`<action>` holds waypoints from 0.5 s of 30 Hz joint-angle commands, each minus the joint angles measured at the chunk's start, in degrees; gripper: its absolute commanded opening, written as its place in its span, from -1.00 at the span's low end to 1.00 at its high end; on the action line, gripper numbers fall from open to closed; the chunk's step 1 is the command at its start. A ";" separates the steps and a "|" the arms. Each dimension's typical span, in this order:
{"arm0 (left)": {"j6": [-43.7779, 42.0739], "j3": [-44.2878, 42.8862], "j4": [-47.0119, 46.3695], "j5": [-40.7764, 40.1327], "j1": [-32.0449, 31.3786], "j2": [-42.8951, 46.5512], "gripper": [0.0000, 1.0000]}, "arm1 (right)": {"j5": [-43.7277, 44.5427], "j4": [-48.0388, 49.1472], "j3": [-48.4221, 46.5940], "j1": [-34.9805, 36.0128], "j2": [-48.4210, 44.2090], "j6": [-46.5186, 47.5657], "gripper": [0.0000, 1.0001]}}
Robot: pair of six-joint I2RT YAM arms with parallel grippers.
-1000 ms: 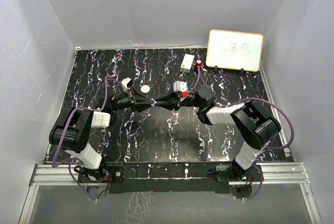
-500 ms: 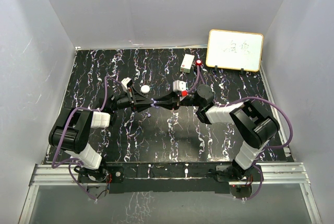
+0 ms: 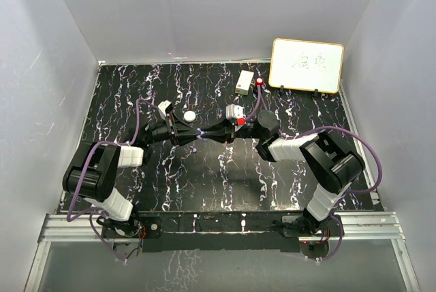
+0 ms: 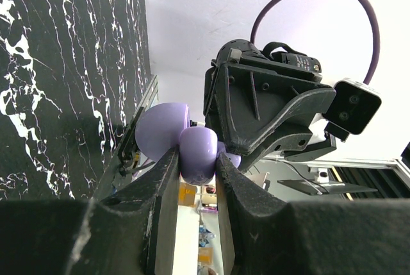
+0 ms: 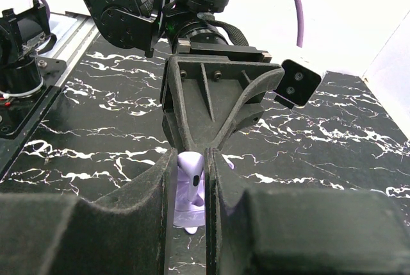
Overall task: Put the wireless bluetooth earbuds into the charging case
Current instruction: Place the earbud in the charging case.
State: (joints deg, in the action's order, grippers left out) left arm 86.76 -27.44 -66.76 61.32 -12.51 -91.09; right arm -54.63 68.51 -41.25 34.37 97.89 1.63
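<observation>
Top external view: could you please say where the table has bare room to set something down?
Free: the table's far left corner beyond the white round case, and the near strip between the left arm and right arm. Crowded: the middle where their fingers meet, and around the white box, red knob and whiteboard.

Handwriting on the whiteboard (image 3: 306, 65) is too small to read.

Whiteboard (image 3: 306, 65); red knob (image 3: 260, 82); marbled table (image 3: 136, 94)
</observation>
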 commanded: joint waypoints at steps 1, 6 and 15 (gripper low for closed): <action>-0.99 -1.74 0.15 1.52 -0.34 3.14 -1.00 | -0.21 3.47 -2.14 -0.09 0.64 -0.14 -1.00; -1.32 -1.65 0.67 1.61 -0.31 3.55 -1.00 | -0.07 3.52 -2.32 -0.22 0.90 -0.19 -1.00; -1.28 -1.87 0.70 1.50 -0.33 3.61 -1.00 | -0.14 3.49 -2.34 -0.27 1.17 -0.25 -1.00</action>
State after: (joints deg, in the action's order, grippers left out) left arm 85.89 -27.44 -65.49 61.73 -12.51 -90.13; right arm -54.63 69.17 -41.58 34.33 98.67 1.39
